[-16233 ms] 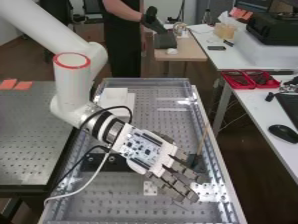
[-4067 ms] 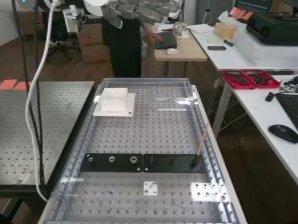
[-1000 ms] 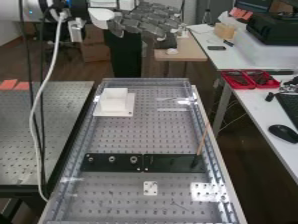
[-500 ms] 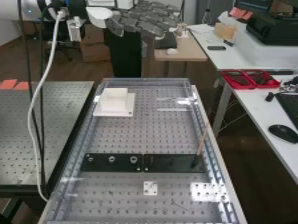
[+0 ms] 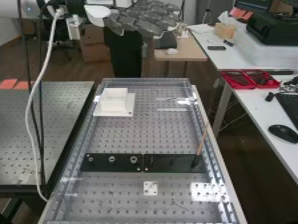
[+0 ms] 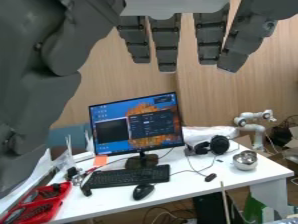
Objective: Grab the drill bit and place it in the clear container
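At the top edge of the high view, the hand [image 5: 148, 19] is raised beyond the bench's far end, well away from the plates. Its fingers [image 6: 165, 42] hang straight and apart in the wrist view, holding nothing. On the bench a black plate [image 5: 120, 162] carries several small round metal pieces; none is clearly recognizable as the drill bit. A thin brown rod [image 5: 201, 140] rises at a slant from a dark base at the black strip's right end. See-through edges with bright glints [image 5: 173, 109] lie at the far right of the perforated board, possibly the clear container.
A white block [image 5: 114, 100] on a white base stands at the far left of the perforated board [image 5: 143, 132]. A small white plate lies nearer. To the right, a white table [image 5: 243, 59] bears red trays [image 5: 249, 79] and a mouse [image 5: 284, 133]. Cables hang at the left.
From low over the black plate 16 s ago, the hand has gone up and away to the far end. Over the last second it shifted slightly left. The rod and white block stayed put.
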